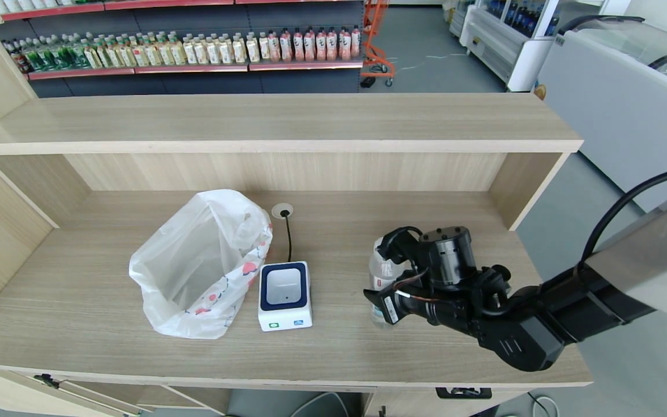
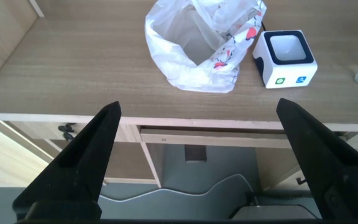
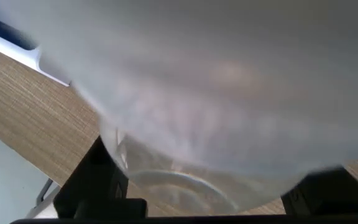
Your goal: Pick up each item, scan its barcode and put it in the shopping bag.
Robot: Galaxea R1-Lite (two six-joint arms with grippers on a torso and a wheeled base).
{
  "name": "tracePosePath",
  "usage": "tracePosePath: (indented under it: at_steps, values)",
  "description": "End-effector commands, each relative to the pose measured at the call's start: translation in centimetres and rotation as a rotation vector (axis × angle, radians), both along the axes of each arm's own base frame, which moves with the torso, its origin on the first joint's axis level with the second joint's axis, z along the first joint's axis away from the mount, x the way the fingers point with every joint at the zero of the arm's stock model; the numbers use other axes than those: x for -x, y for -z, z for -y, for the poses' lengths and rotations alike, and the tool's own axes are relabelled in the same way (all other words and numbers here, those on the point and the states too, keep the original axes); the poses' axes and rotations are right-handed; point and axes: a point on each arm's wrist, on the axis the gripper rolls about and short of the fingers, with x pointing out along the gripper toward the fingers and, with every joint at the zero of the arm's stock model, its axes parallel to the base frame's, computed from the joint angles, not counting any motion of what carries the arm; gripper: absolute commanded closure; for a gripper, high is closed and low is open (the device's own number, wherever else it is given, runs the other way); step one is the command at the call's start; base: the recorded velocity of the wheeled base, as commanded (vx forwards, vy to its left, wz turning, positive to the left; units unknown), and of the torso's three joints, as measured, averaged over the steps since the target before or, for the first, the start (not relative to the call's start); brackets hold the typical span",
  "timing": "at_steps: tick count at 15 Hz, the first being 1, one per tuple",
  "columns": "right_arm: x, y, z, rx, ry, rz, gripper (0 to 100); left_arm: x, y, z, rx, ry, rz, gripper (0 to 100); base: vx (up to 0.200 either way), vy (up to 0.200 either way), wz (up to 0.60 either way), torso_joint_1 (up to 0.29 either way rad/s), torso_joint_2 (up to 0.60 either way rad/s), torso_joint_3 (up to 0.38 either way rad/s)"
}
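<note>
**Right end effector on bottle, bag and scanner to its left**

- Surface [image 1: 333, 353]: light wood-grain top with a raised ledge along the back and side walls.
- Bag [image 1: 157, 289]: white plastic with a red and blue pattern near the rim. It sits left of centre with its mouth open and facing up. No item can be seen inside.
- Right end effector [image 3: 213, 186]: at the right part of the surface, clamped on the bottle. In the right wrist view one finger [image 3: 98, 180] sits at each side of the clear body, which spans the gap between them.
- Left end effector [image 2: 199, 107]: fingers wide apart, holding nothing. It is off the front edge of the surface, in front of the bag and well apart from it.
- Scanner [image 1: 285, 295]: white box with a dark-framed window on top, just beside the bag on its right. A black cable runs from it back to a grommet [image 1: 282, 210] in the surface.
- Bottle [image 1: 377, 272]: clear plastic, upright, right of the scanner and apart from it. Its base is at surface level; whether it rests there cannot be told.
</note>
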Motion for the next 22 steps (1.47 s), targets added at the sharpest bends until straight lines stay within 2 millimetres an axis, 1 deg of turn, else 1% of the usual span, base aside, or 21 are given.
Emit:
tracePosePath:
  at_steps: [1,5,7,8,10,11,12,14,16,17,18,19,20,22]
  values:
    - [0.1,-0.1,0.1,-0.005,-0.001,0.008,100,0.0,0.0,0.0,0.000,0.000,-0.001,0,0.000,0.000,0.00,0.000,0.00,0.000]
    - [0.3,0.0,0.3,-0.010,0.004,0.017,100,0.0,0.0,0.0,0.000,0.000,-0.001,0,0.000,0.000,0.00,0.000,0.00,0.000]
    - [0.5,-0.7,1.1,-0.033,0.019,0.023,100,0.0,0.0,0.0,0.000,0.000,-0.001,0,0.000,0.000,0.00,0.000,0.00,0.000]
    - [0.7,-1.9,1.4,-0.093,-0.001,0.038,100,0.0,0.0,0.0,0.000,0.002,-0.001,0,0.000,0.000,0.00,0.000,0.00,0.000]
    - [0.5,-4.8,2.7,-0.231,-0.051,0.083,100,0.0,0.0,0.0,0.000,0.002,-0.001,0,0.000,0.000,0.00,0.000,0.00,0.000]
    - [0.6,-6.4,3.9,-0.298,-0.094,0.093,100,0.0,0.0,0.0,0.000,0.000,-0.001,0,0.000,0.000,0.00,0.000,0.00,0.000]
    - [0.9,-7.6,5.0,-0.342,-0.135,0.092,100,0.0,0.0,0.0,0.000,0.000,-0.001,0,0.000,0.000,0.00,0.000,0.00,0.000]
    - [1.8,-10.7,7.7,-0.435,-0.226,0.128,100,0.0,0.0,0.0,0.000,0.000,-0.001,0,0.000,0.000,0.00,0.000,0.00,0.000]
    - [3.2,-14.9,10.0,-0.517,-0.359,0.205,100,0.0,0.0,0.0,0.000,0.000,-0.001,0,0.000,0.000,0.00,0.000,0.00,0.000]
    - [4.0,-16.9,10.6,-0.533,-0.445,0.248,100,0.0,0.0,0.0,0.000,0.002,0.001,0,0.000,0.000,0.00,0.000,0.00,0.000]
    - [6.1,-20.0,11.4,-0.543,-0.560,0.281,100,0.0,0.0,0.0,0.000,0.000,-0.001,0,0.000,0.000,0.00,0.000,0.00,0.000]
    - [7.7,-21.1,11.8,-0.541,-0.603,0.260,100,0.0,0.0,0.0,0.000,0.000,-0.001,0,0.000,0.000,0.00,0.000,0.00,0.000]
    - [9.3,-21.3,12.2,-0.540,-0.650,0.206,100,0.0,0.0,0.0,0.000,0.000,0.001,0,0.000,0.000,0.00,0.000,0.00,0.000]
    - [11.4,-20.6,12.4,-0.543,-0.727,0.141,100,0.0,0.0,0.0,0.000,0.000,0.001,0,0.000,0.000,0.00,0.000,0.00,0.000]
